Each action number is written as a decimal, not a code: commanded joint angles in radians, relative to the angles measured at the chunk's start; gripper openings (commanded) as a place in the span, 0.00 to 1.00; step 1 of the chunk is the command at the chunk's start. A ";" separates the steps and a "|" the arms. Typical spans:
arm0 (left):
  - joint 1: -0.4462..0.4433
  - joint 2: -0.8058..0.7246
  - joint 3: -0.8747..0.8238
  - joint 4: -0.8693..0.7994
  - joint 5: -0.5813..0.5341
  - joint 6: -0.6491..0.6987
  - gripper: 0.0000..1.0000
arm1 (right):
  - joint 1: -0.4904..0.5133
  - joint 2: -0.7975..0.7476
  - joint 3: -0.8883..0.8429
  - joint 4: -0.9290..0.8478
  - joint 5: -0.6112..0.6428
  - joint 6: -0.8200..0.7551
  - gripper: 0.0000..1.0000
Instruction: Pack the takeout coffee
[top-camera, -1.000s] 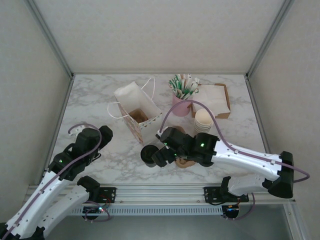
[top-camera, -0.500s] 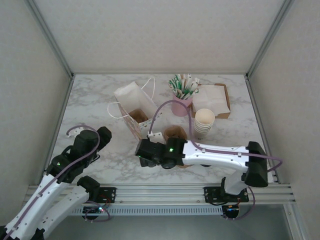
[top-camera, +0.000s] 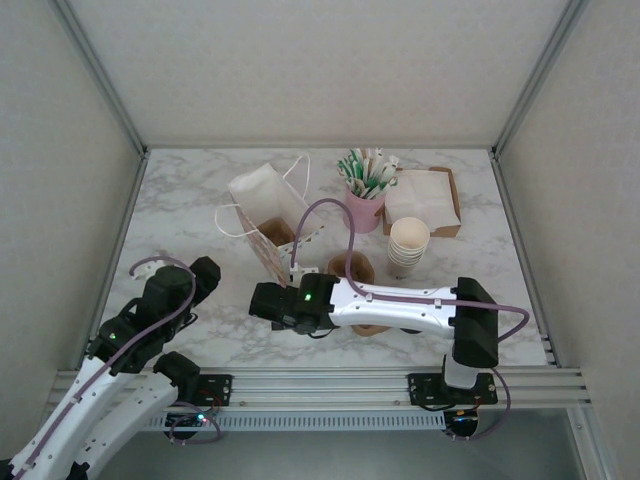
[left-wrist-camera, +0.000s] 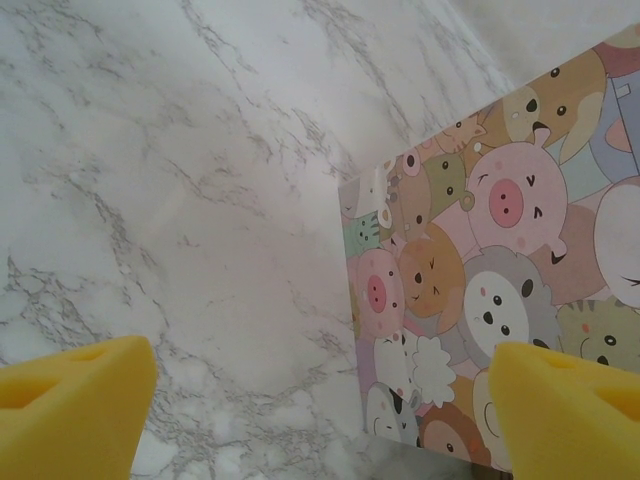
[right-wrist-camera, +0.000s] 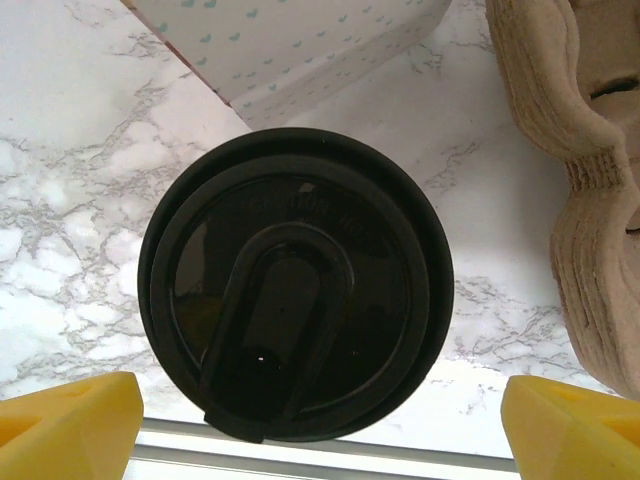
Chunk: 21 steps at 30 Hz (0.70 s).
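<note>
Under right end effector (right-wrist-camera: 320, 420): takeout coffee (right-wrist-camera: 295, 285), upright on table (right-wrist-camera: 60, 210), lid up.
Right pads (right-wrist-camera: 65, 420): wide apart, flanking lid, no visible contact.
Handling: likely light; thin paper wall crushes; lid slick, may pop off.
Grasp spot: cup wall below lid rim, gentle squeeze.
Left end effector (left-wrist-camera: 320, 410): apart, empty.
Nearby: bag (top-camera: 272, 225) just beyond cup.

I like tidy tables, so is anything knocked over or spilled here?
Nothing is spilled. The lidded coffee cup stands upright under the open right gripper. Only the cartoon paper bag sits skewed to the edges of the table.
</note>
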<state>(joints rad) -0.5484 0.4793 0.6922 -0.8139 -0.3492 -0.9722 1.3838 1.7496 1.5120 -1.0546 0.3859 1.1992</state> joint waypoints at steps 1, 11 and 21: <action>-0.003 -0.010 -0.010 -0.040 -0.020 -0.006 0.87 | -0.015 0.016 0.032 -0.002 0.032 0.027 0.92; -0.004 -0.005 -0.017 -0.030 -0.024 -0.002 0.87 | -0.030 0.055 0.056 0.021 0.013 0.000 0.88; -0.004 -0.002 -0.019 -0.025 -0.031 -0.002 0.87 | -0.042 0.083 0.062 -0.002 0.014 0.018 0.85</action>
<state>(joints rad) -0.5484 0.4793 0.6849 -0.8154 -0.3508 -0.9718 1.3525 1.8145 1.5448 -1.0298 0.3847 1.1980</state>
